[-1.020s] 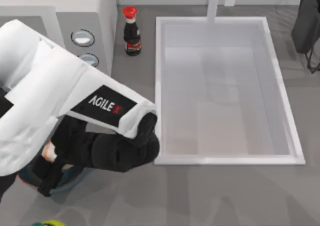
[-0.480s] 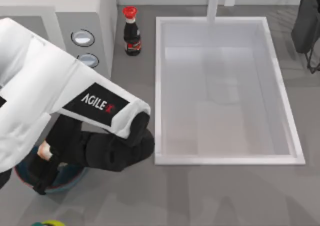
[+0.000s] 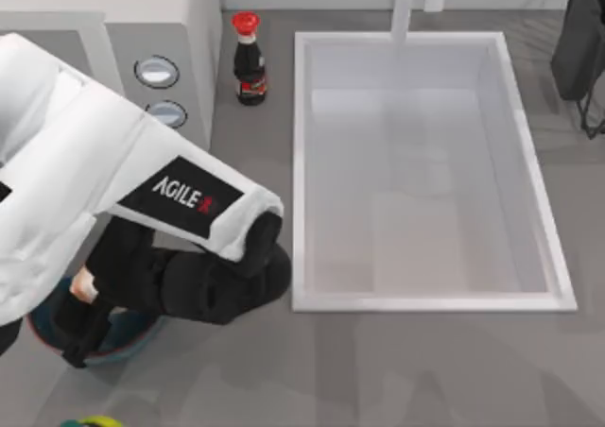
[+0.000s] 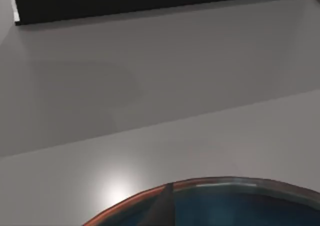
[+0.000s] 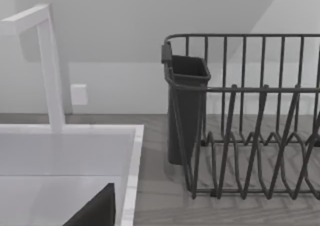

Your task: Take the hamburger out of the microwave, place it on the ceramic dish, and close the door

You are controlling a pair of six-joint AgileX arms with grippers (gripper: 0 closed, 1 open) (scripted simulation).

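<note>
One hamburger is in view, a small pale lump with tan edge, sitting at the left gripper directly above the dish at the near left of the table. Whether the fingers pinch it or have let go cannot be told; the black wrist covers them. The left wrist view looks down on the dish's reddish rim and blue inside, with bare table beyond it.

The microwave stands at the far left, its two knobs facing the near side; the door is hidden under the white left arm, so its position cannot be told.

Step in hand, as judged: placing the hamburger on the dish. The next move calls for a release low over the bowl's middle, then a straight lift clear of the rim before the arm turns to the door.

Beside the microwave stands a dark bottle with a red cap, and to the right lies the white sink. The right arm is parked at the far right by a dark wire rack.
</note>
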